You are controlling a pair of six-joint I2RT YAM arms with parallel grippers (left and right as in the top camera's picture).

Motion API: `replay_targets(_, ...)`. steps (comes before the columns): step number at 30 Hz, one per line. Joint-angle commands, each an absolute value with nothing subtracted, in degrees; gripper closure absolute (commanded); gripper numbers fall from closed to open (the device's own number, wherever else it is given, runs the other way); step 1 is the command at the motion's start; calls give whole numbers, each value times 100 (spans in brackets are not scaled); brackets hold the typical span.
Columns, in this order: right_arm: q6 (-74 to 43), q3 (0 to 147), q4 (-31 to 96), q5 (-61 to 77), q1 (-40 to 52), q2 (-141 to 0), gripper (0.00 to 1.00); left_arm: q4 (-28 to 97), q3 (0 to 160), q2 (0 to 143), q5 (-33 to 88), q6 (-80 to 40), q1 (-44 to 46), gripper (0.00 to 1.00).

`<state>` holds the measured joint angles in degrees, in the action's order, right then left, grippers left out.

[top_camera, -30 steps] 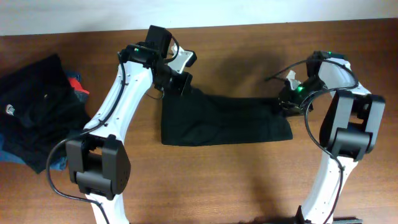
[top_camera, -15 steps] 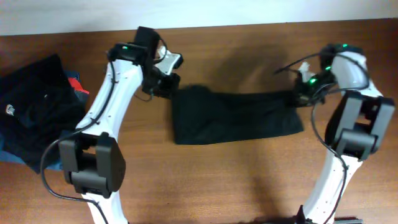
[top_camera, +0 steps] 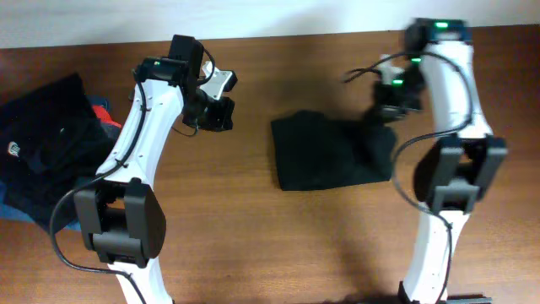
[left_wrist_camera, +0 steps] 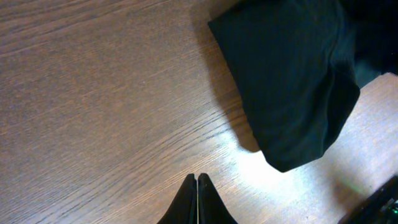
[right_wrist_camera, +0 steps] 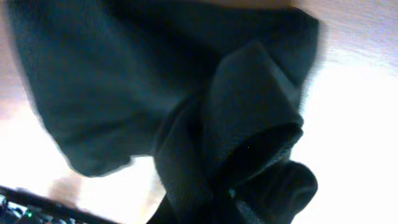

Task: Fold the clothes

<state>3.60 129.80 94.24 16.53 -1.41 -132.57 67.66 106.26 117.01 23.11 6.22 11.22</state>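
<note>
A black garment (top_camera: pixel 325 154) lies folded in a short block at the table's middle. Its right end is bunched and lifted off the table. My right gripper (top_camera: pixel 381 106) is shut on that lifted end. In the right wrist view the black fabric (right_wrist_camera: pixel 186 81) fills much of the frame and hides the fingers. My left gripper (top_camera: pixel 224 116) is shut and empty over bare wood, well left of the garment. In the left wrist view its shut fingertips (left_wrist_camera: pixel 198 186) sit below the garment's corner (left_wrist_camera: pixel 292 81). More black clothes (top_camera: pixel 46 148), one with a small white logo, are heaped at the far left.
Blue and red fabric (top_camera: pixel 101 114) shows at the heap's edges. A white wall runs along the table's far edge. The brown wooden table (top_camera: pixel 253 245) stretches toward the front, with both arm bases at its near edge.
My left gripper let go of the garment's left end and drew back to the left. My right gripper lifted the right end and carried it left, and the garment slid right and got shorter.
</note>
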Motion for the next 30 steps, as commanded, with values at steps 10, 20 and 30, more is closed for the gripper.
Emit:
replay_targets(10, -808, 13117, 7817, 1483, 2324, -13087, 94, 6812, 10632, 11686, 2128, 613, 1144, 97)
replay_targets(20, -790, 13082, 7979, 1321, 2676, -13166, 89, 6814, 10626, 11686, 2051, 613, 1144, 96)
replay_targets(30, 130, 13078, 9192, 1345, 2823, -13166, 78, 6777, 10626, 11686, 1986, 613, 1144, 96)
